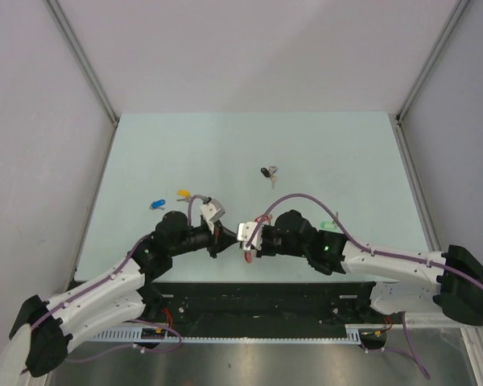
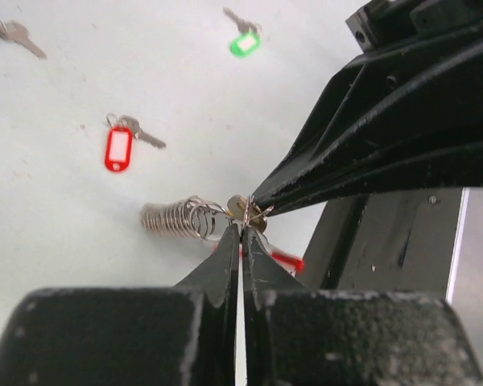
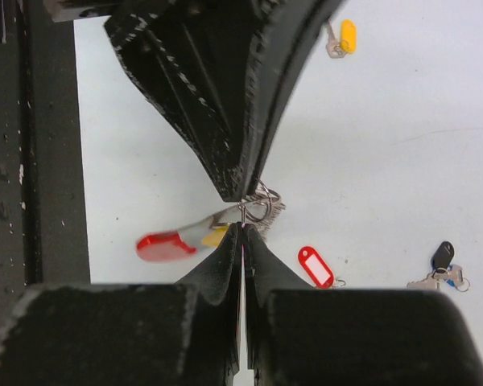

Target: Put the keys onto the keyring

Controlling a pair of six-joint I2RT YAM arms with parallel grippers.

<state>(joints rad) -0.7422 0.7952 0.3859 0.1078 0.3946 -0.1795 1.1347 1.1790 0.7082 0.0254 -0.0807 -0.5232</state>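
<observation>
Top view: the pale green worktop (image 1: 145, 153) is carrying everything. The left arm (image 1: 105, 289) and right arm (image 1: 394, 265) are reaching in from the near corners, elbows bent outward and wrists turned toward each other, so that the tools are meeting tip to tip just beyond the near edge.

This view alone is showing the blue-tagged key (image 1: 156, 203). The yellow-tagged key (image 1: 183, 193) is lying beside it, the black-tagged keys (image 1: 267, 172) farther back, and the green-tagged key (image 1: 328, 225) near the right forearm.

Wrist views: only these are showing the grip. The left tool (image 2: 241, 232) is pressed together, its tips sitting at the wire loops of the keyring (image 2: 173, 217). The right tool (image 3: 241, 232) is likewise pressed together, coming in from the opposite side onto the same loops. Each appears to be pinching the wire. The keyring is hanging between the tips above the worktop, its silver coil trailing to one side and its red band (image 3: 161, 246) to the other.

The red-tagged key (image 2: 119, 149) is showing clearly only in the wrist views, lying flat and apart from the keyring. Its white label insert is too small to read.
</observation>
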